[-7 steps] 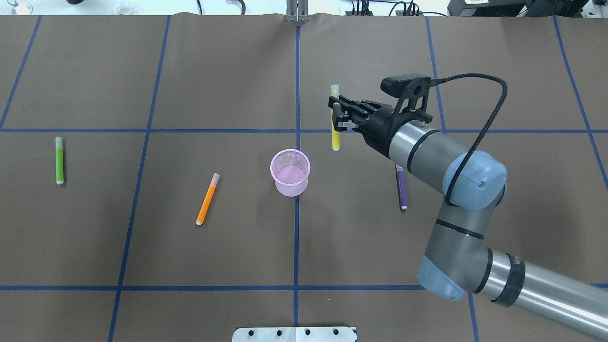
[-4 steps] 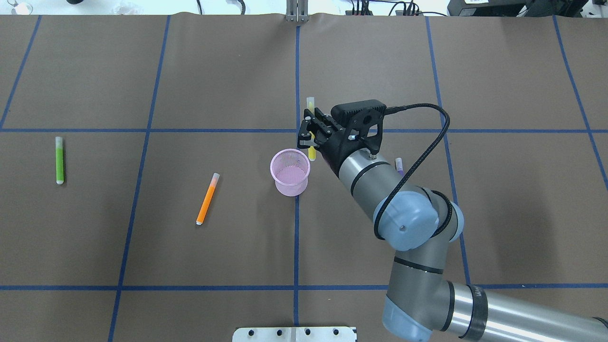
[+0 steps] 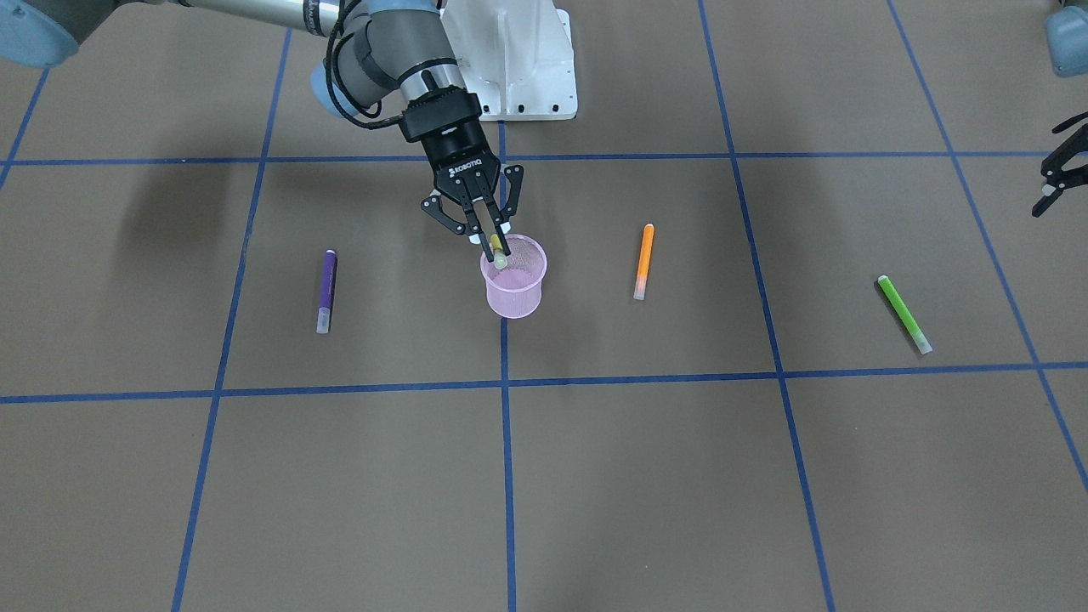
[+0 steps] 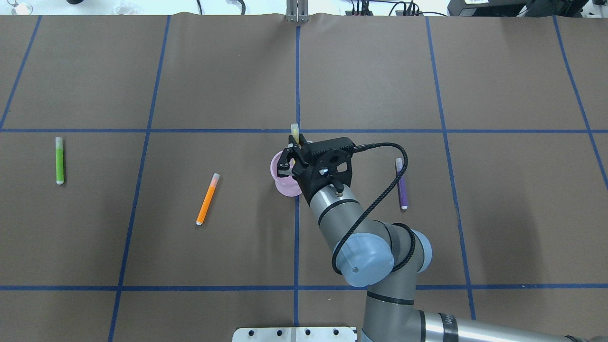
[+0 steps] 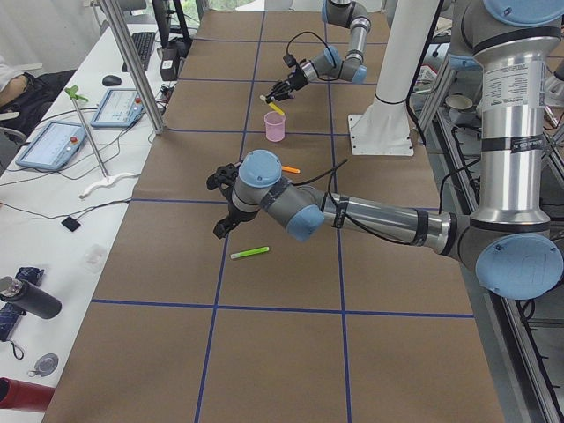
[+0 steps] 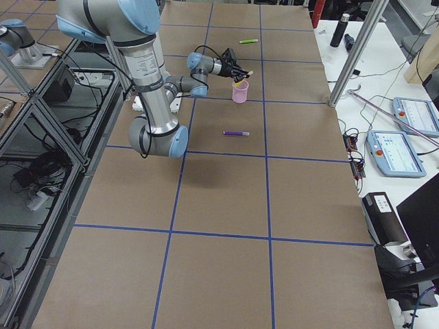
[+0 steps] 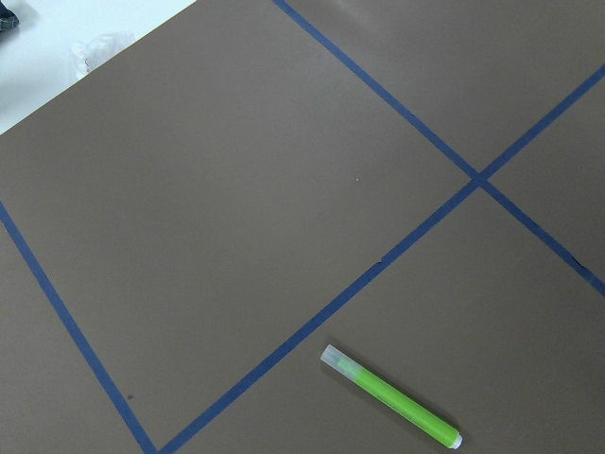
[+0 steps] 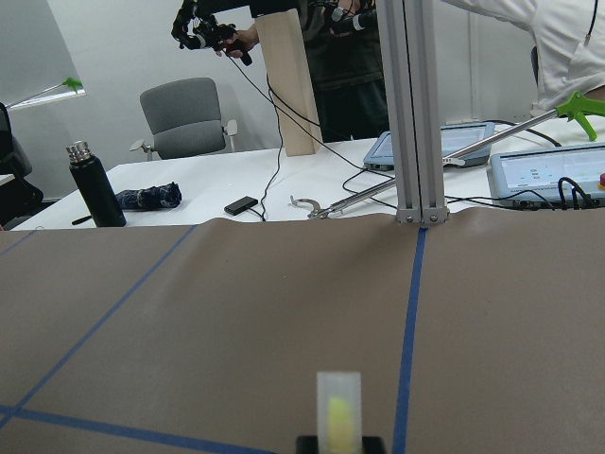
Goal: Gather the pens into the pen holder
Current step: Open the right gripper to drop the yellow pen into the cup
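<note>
My right gripper (image 3: 491, 246) is shut on the yellow pen (image 3: 500, 262) and holds it steeply tilted over the pink mesh pen holder (image 3: 514, 293), with the pen's lower end at the rim. In the overhead view the pen's cap (image 4: 295, 131) sticks out past the gripper (image 4: 293, 159), which covers much of the holder (image 4: 280, 172). The purple pen (image 4: 402, 185), orange pen (image 4: 207, 199) and green pen (image 4: 59, 160) lie flat on the table. My left gripper (image 3: 1052, 174) is open and empty above the table near the green pen (image 3: 903, 313).
The white robot base (image 3: 518, 59) stands behind the holder. Blue tape lines (image 4: 297, 71) cross the brown table cover. A metal post (image 8: 416, 113) stands at the table's far edge, with desks and tablets beyond it.
My right gripper carried the yellow pen left and toward the robot, from beside the holder to over its rim. The other pens and the holder have not moved.
</note>
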Available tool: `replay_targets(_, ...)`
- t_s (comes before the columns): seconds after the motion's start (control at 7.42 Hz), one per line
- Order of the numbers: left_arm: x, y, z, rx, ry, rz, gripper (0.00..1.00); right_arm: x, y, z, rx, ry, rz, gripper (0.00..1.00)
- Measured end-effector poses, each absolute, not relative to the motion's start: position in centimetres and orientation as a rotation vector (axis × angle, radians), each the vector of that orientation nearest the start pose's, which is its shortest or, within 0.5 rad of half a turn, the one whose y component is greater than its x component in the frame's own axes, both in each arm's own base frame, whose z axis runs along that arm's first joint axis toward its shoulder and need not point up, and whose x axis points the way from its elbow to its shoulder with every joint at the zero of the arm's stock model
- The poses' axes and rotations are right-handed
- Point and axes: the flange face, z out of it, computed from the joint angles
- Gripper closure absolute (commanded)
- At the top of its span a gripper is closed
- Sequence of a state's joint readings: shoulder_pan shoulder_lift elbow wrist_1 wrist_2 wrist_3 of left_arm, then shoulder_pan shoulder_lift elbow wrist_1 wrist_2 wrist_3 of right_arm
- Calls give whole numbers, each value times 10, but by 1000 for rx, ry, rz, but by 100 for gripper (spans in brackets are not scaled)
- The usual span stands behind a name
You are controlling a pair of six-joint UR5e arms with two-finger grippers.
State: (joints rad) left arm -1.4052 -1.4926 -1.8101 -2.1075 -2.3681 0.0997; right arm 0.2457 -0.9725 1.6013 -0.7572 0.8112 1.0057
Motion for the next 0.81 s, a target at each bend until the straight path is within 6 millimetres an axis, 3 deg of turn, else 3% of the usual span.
replay_targets(0.13, 17, -479, 513, 639, 792, 520, 0, -583, -352, 188, 1102, -994, 293, 2)
replay_targets(0.54, 17, -480, 514, 638, 790, 519, 0, -586, -354, 182, 1110, -994, 303, 2)
replay_targets(0.81, 17, -480, 514, 638, 790, 518, 0, -570, -373, 174, 1114, -992, 322, 2)
